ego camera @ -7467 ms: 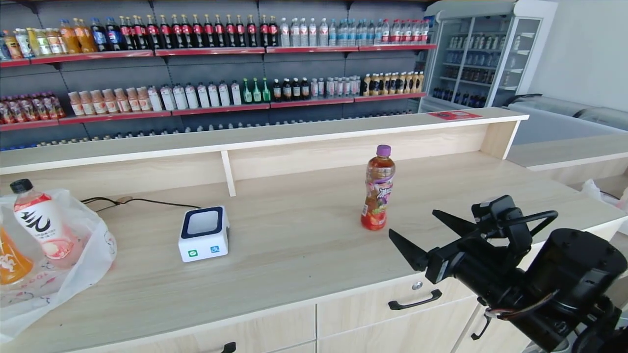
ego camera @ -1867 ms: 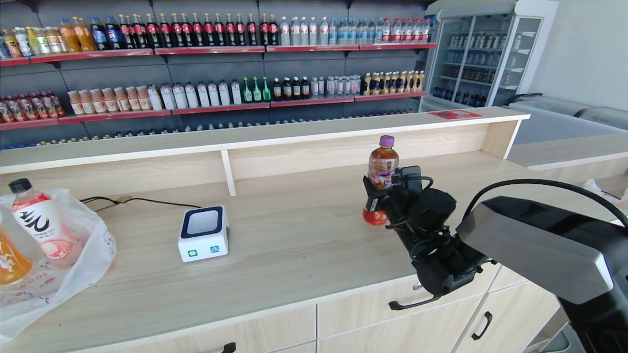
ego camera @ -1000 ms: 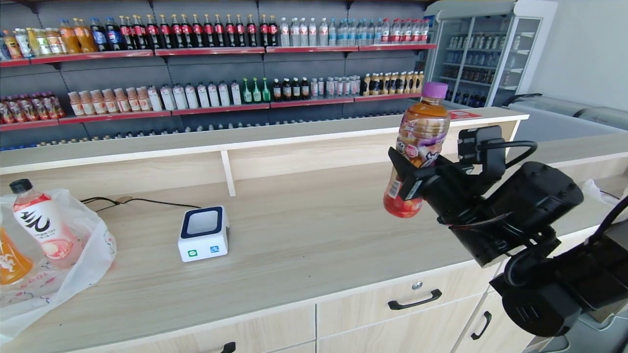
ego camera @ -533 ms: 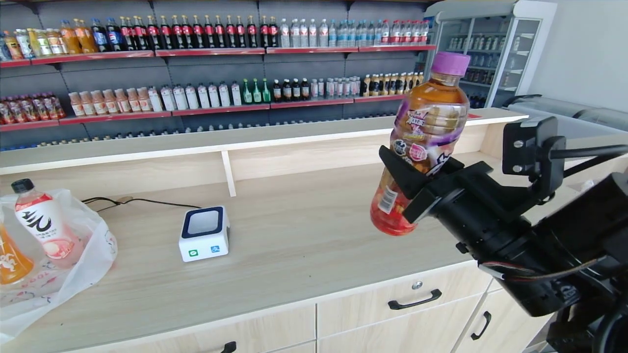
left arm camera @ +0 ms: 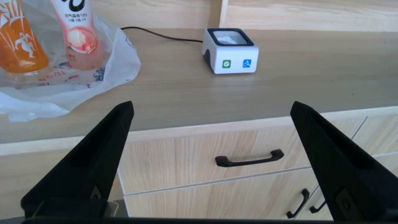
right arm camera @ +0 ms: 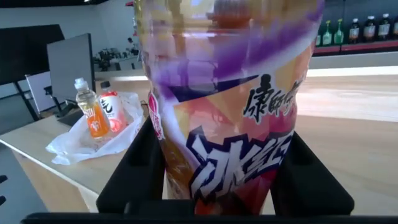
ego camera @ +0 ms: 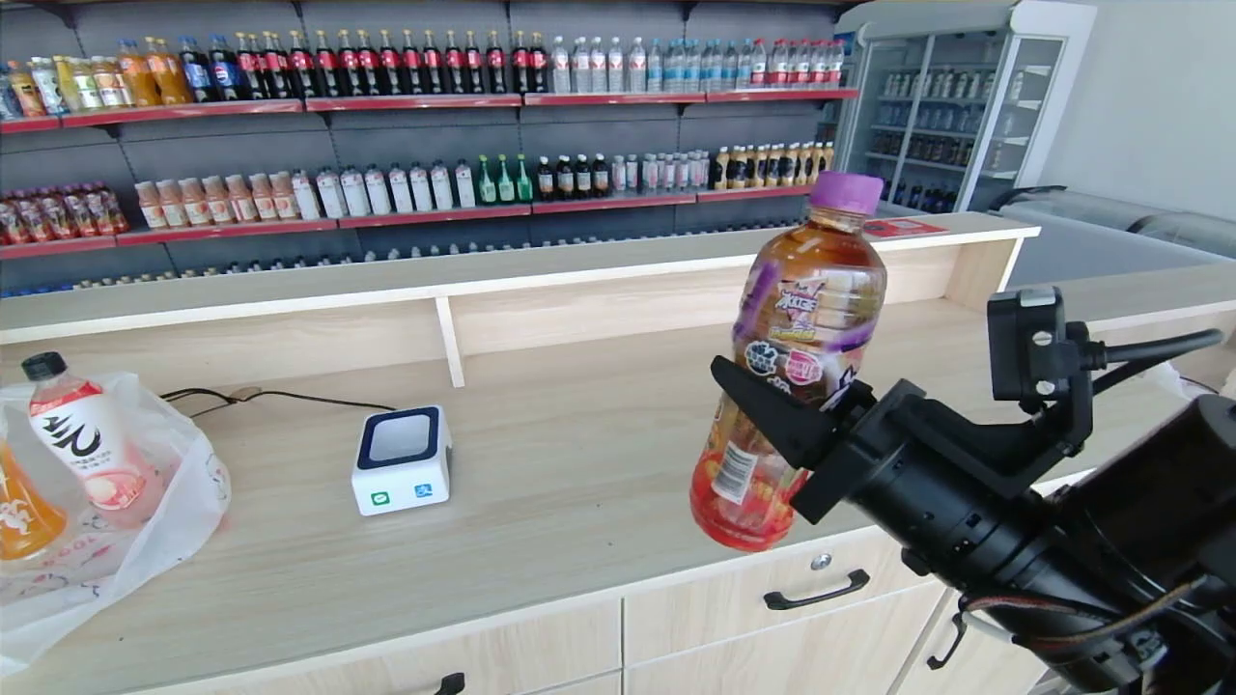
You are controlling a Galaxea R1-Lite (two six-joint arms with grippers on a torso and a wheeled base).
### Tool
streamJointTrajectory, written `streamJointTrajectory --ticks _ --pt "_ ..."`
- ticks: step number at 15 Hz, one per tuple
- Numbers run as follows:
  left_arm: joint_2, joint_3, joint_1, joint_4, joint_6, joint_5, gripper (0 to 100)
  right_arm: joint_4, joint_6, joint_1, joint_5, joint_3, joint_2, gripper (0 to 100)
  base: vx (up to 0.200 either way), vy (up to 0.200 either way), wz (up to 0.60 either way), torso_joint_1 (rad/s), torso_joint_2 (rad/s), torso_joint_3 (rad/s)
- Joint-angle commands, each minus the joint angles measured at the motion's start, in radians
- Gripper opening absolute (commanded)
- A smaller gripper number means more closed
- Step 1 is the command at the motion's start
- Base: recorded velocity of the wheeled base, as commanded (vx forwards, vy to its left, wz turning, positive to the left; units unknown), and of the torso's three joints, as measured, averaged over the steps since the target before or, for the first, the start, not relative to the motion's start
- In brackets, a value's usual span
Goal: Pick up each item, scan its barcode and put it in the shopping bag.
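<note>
My right gripper (ego camera: 816, 439) is shut on a tea bottle (ego camera: 794, 357) with a purple cap and purple label, held upright in the air above the counter's front right edge. Up close in the right wrist view, the bottle (right arm camera: 227, 93) sits between the two black fingers (right arm camera: 134, 171). The white barcode scanner (ego camera: 401, 459) with a dark-framed window stands mid-counter, also seen as the scanner (left arm camera: 229, 50). The white shopping bag (ego camera: 106, 521) lies at the counter's left end holding a peach bottle (ego camera: 82, 434) and an orange one (ego camera: 19, 512). My left gripper (left arm camera: 211, 162) is open, below the counter front.
A black cable (ego camera: 270, 394) runs from the scanner toward the raised back ledge (ego camera: 483, 280). Drawers with black handles (ego camera: 816, 591) line the counter front. Drink shelves (ego camera: 415, 145) and a glass fridge (ego camera: 946, 106) stand behind.
The right gripper closed on the tea bottle, lifted it off the counter and carried it up and toward me; in the last half second it came down and slightly left.
</note>
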Motion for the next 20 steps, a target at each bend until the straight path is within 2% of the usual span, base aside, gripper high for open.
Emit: streamJointTrajectory --ticks 1,3,6,9,12,13,16,20 --pt "0.0 0.0 0.001 -0.001 0.0 0.0 100 -0.001 0.016 0.044 0.001 0.004 -0.007 0 0.0 0.0 0.0 0.0 0.0 0.0" --pt "0.0 0.0 0.001 -0.001 0.0 0.0 100 -0.001 0.057 0.105 0.007 -0.005 -0.03 0 0.0 0.0 0.0 0.0 0.0 0.0" --pt "0.0 0.0 0.001 -0.001 0.0 0.0 100 -0.001 0.117 0.108 0.143 0.009 -0.064 0 0.0 0.0 0.0 0.0 0.0 0.0" --pt "0.0 0.0 -0.001 -0.001 0.0 0.0 100 -0.001 0.206 0.116 0.149 0.023 -0.116 0 0.0 0.0 0.0 0.0 0.0 0.0" --pt "0.0 0.0 -0.001 0.001 0.0 0.0 100 -0.001 0.272 0.14 0.148 -0.027 -0.134 0 0.0 0.0 0.0 0.0 0.0 0.0" --pt "0.0 0.0 -0.001 -0.001 0.0 0.0 100 -0.001 0.275 0.147 0.148 -0.027 -0.133 0 0.0 0.0 0.0 0.0 0.0 0.0" --pt "0.001 0.0 0.001 -0.001 0.0 0.0 100 -0.001 0.283 0.24 0.146 -0.033 -0.137 0 0.0 0.0 0.0 0.0 0.0 0.0" --pt "0.0 0.0 0.001 0.001 0.0 0.0 100 -0.001 0.299 0.242 0.146 -0.096 -0.136 0 0.0 0.0 0.0 0.0 0.0 0.0"
